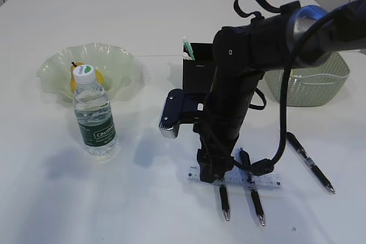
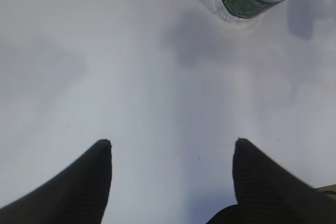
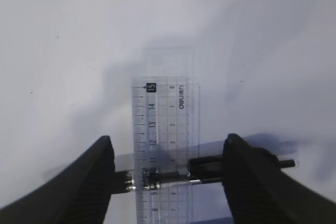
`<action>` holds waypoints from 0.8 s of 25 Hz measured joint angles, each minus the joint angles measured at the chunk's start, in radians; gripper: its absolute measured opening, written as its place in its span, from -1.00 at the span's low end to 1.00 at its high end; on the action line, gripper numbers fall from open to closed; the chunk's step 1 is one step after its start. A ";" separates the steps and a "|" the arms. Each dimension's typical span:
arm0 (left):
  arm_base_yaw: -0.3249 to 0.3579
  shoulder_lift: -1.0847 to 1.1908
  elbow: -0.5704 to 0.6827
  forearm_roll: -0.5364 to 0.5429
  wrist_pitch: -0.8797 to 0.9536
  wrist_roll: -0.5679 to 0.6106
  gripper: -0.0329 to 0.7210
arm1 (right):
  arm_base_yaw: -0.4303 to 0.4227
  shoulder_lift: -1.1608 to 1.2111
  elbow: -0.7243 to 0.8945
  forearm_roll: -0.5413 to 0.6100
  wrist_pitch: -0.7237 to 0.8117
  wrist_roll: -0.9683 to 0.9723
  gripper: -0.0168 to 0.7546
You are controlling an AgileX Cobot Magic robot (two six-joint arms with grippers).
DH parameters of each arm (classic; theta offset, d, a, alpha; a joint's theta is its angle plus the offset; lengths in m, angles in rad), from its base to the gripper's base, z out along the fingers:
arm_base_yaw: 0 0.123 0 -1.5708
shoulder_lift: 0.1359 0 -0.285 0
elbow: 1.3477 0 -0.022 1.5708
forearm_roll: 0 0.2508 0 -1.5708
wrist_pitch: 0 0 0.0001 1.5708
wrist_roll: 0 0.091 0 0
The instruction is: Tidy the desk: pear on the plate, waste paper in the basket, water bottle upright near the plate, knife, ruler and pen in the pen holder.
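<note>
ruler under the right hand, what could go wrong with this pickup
1. The clear ruler lies flat across a pen, so the open right hand may pinch the pen with it or instead of it.
2. A flat, thin ruler could slip from the fingers.
3. A second pen beside it could get knocked.

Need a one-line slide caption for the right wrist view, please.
Open right gripper poised over a clear ruler lying across a black pen on the white table.
</note>
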 joint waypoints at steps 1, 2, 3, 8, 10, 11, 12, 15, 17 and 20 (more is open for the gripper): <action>0.000 0.000 0.000 0.000 0.000 0.000 0.44 | 0.000 0.002 0.000 -0.008 -0.007 0.011 0.29; 0.000 0.000 0.000 0.000 -0.002 0.000 0.44 | 0.005 0.007 0.000 -0.018 -0.012 0.018 0.29; 0.000 0.000 0.000 0.000 -0.002 0.000 0.44 | 0.009 0.009 0.000 -0.026 -0.023 0.022 0.29; 0.000 0.000 0.000 0.000 -0.004 0.000 0.44 | 0.030 0.020 -0.006 -0.038 -0.044 0.048 0.29; 0.000 0.000 0.000 0.000 -0.004 0.000 0.44 | 0.036 0.032 -0.006 -0.050 -0.048 0.065 0.29; 0.000 0.000 0.000 0.000 -0.004 0.000 0.44 | 0.039 0.033 -0.006 -0.051 -0.051 0.072 0.29; 0.000 0.000 0.000 0.000 -0.004 0.000 0.44 | 0.040 0.034 -0.006 -0.051 -0.051 0.076 0.29; 0.000 0.000 0.000 0.000 -0.005 0.000 0.44 | 0.040 0.034 -0.006 -0.065 -0.055 0.087 0.29; 0.000 0.000 0.000 0.000 -0.005 0.000 0.44 | 0.040 0.035 -0.006 -0.072 -0.057 0.102 0.29; 0.000 0.000 0.000 0.000 -0.005 0.000 0.44 | 0.040 0.042 -0.006 -0.078 -0.059 0.113 0.29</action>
